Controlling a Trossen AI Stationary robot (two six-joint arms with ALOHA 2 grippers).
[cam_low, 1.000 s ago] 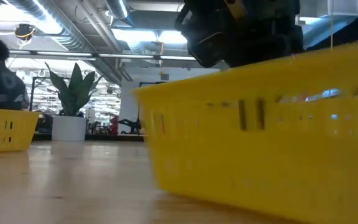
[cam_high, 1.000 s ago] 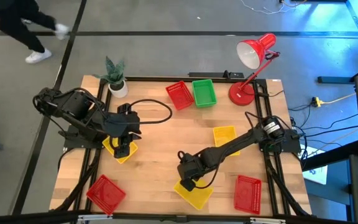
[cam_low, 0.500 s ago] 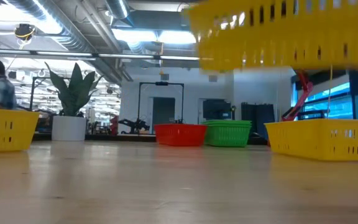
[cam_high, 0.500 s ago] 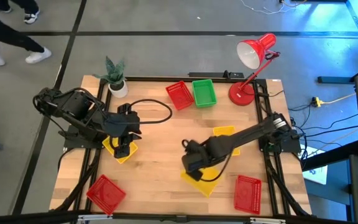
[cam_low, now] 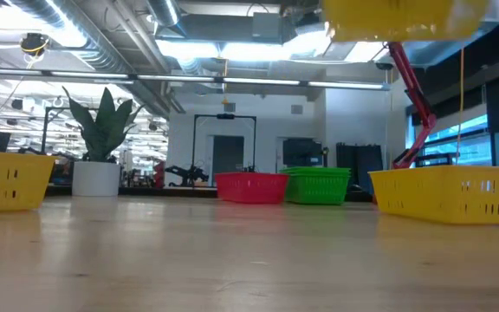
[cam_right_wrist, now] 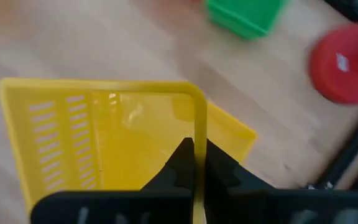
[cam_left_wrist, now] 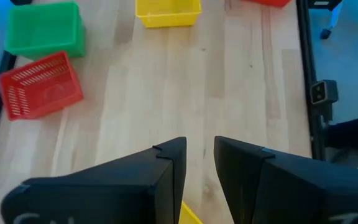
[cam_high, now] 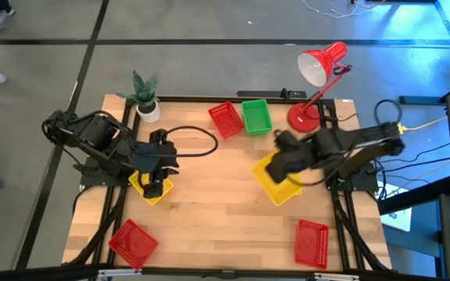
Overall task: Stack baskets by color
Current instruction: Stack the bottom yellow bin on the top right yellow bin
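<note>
My right gripper [cam_high: 281,162] is shut on a yellow basket [cam_high: 278,187], held high over the table's right half. Its underside shows at the top of the low view [cam_low: 405,17]. Below it, another yellow basket [cam_low: 449,195] rests on its base on the table. My left gripper [cam_left_wrist: 197,162] stands open over a third yellow basket [cam_high: 148,190] at the table's left, with bare table showing between its fingers. A red basket [cam_high: 226,119] and a green basket [cam_high: 256,115] stand side by side at the far edge. My right gripper pinches one side wall of the yellow basket at its rim [cam_right_wrist: 197,134], one finger inside the basket and one outside. The fingers come from above, slanting down. The basket is lifted clear of the table, and its floor shows open toward the wrist camera.
Two more red baskets lie near the front edge, one at the left [cam_high: 133,240] and one at the right [cam_high: 312,242]. A potted plant [cam_high: 145,97] stands at the far left corner and a red desk lamp [cam_high: 319,70] at the far right.
My right gripper has lifted the yellow basket off the table near the front middle and carried it up and toward the far right. The basket has turned on the way and now hangs over the yellow basket on the right.
</note>
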